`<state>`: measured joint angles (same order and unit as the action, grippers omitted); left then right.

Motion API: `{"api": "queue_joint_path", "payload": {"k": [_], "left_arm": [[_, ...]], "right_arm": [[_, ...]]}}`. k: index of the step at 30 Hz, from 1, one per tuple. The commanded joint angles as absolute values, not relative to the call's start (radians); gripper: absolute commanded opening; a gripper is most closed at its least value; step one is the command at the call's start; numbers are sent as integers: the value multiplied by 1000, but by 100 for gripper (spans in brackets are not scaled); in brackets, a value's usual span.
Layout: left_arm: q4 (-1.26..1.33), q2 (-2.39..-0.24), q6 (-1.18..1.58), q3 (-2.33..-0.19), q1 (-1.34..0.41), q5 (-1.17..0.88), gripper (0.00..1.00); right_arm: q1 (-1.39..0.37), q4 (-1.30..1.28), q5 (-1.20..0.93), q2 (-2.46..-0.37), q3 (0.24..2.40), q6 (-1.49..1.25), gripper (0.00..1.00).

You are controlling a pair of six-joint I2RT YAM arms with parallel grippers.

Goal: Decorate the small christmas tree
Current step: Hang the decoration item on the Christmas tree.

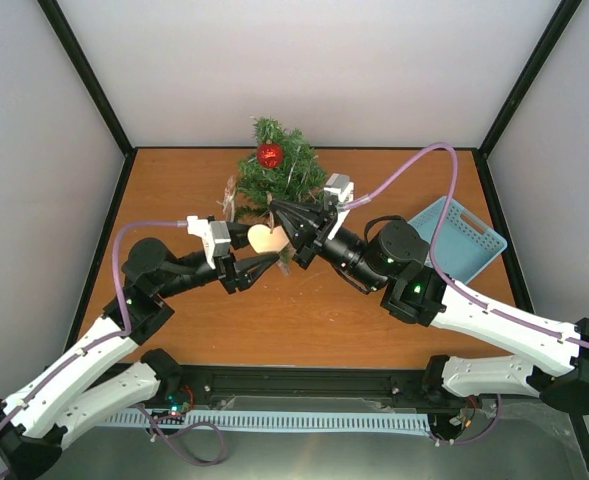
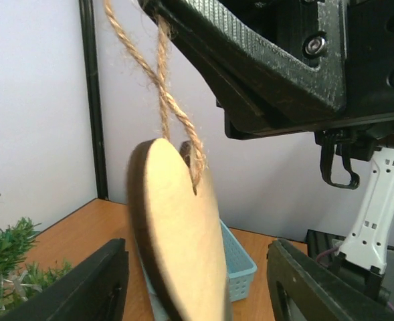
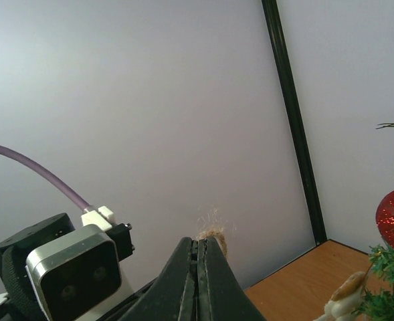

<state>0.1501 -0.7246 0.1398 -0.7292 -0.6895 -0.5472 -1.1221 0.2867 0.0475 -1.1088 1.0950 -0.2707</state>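
Pinching a jute twine loop (image 2: 164, 93), R gripper (image 3: 199, 267) has both fingers pressed flat together, w/ frayed fibre poking out just above the tips in its own wrist view. Straight below that pinch the twine crosses over itself once and runs thru a hole near the top of a flat wooden heart (image 2: 176, 227). The heart hangs free, its flat face at a slant to the L wrist cam and tilted a bit. L gripper (image 2: 197, 294) sits right under R gripper w/ jaws spread. One black finger (image 2: 89, 284) stands each side of the heart's lower half, gaps showing on both sides, so no grip on it. Whether the heart's bottom tip touches anything: can't tell, it's cut off at the frame edge.

Beyond R gripper's tips, on the side away from both arm bases, stands the small christmas tree (image 1: 274, 172). It is upright near the back edge of the table (image 1: 304, 310), close behind the heart but apart from it in the L wrist view. A red glitter bauble (image 1: 269, 155) hangs near the tree's top. A pale ornament (image 3: 347, 291) sits lower down, too cut off to name. Out behind R gripper's wrist, toward the R side of the table, a light blue basket (image 1: 459, 238) lies at an angle, well apart from the tree.
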Motion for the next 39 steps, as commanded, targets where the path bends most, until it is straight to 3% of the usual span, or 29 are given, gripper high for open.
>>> {"api": "queue_joint_path", "payload": {"k": [1, 3, 9, 15, 19, 22, 31, 36, 39], "left_arm": [[133, -693, 113, -752, -701, -478, 49], [131, -672, 120, -751, -701, -434, 44], [105, -630, 118, -763, -701, -378, 48], [214, -659, 158, -759, -701, -646, 44], [195, -683, 170, -775, -701, -634, 44], [163, -697, 136, -781, -701, -606, 57], [225, -732, 126, -757, -701, -657, 63], [222, -733, 122, -755, -700, -595, 62], [204, -724, 93, -748, -700, -564, 67]], "right_arm": [[-1134, 313, 109, -1094, 1116, -252, 3], [-1134, 314, 113, -1094, 1117, -248, 3], [-1134, 309, 126, -1101, 1127, -240, 3], [-1136, 323, 115, -1116, 1141, -240, 3], [-1136, 313, 91, -1125, 1157, -239, 3], [-1137, 311, 84, -1123, 1158, -239, 3], [-1138, 325, -58, -1121, 1151, -233, 3], [-1137, 332, -56, -1113, 1134, -242, 3], [-1137, 335, -81, -1100, 1125, -228, 3]]}}
